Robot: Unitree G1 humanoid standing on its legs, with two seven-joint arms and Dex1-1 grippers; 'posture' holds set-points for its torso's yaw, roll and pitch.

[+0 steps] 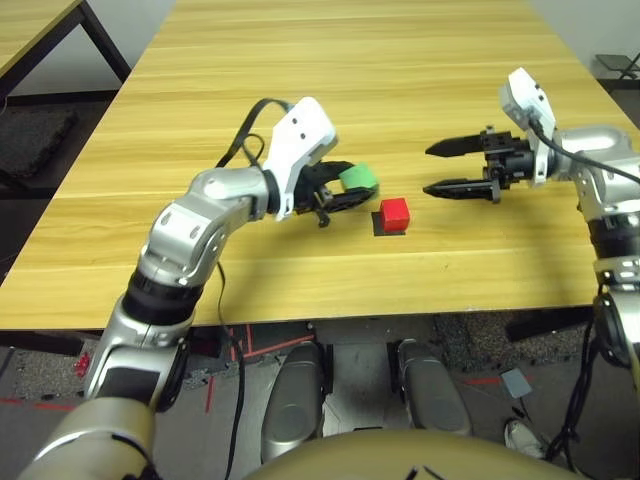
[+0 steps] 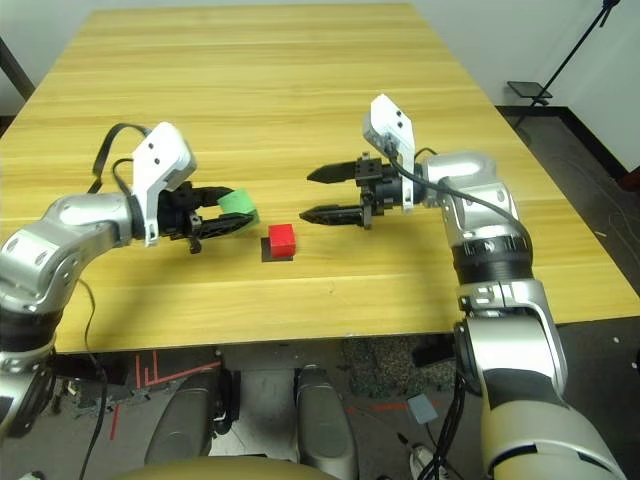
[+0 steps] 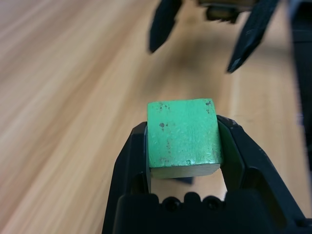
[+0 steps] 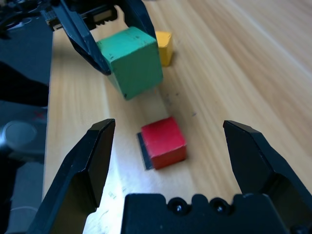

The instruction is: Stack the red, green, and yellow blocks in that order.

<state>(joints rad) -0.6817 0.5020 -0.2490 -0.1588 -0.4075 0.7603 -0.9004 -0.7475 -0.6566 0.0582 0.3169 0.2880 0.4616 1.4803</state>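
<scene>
- Toward the near edge of the wooden worktop (image 1: 400,90), about midway along it, the red block (image 1: 394,212) sits on a flat black square patch (image 1: 384,228), whose dark border shows at the block's near side.
- Just to the robot's left of the red block, the left gripper (image 1: 352,186) holds the green block (image 1: 358,178) pinched between its two black fingers (image 3: 131,161), raised off the worktop and a little higher than the red block's top.
- From the left wrist view the green block fills the space between the jaws, its speckled green face turned to the camera and its pale wooden underside showing below.
- On the robot's right of the red block, the right gripper (image 1: 435,168) hangs above the worktop with its jaws spread wide and nothing between them, its fingertips pointing toward the left gripper.
- From the right wrist view the red block lies between and beyond the right gripper's spread fingers, not touching them.
- Behind the held green block in that same view, the yellow block (image 4: 164,46) rests on the worktop, partly hidden.
</scene>
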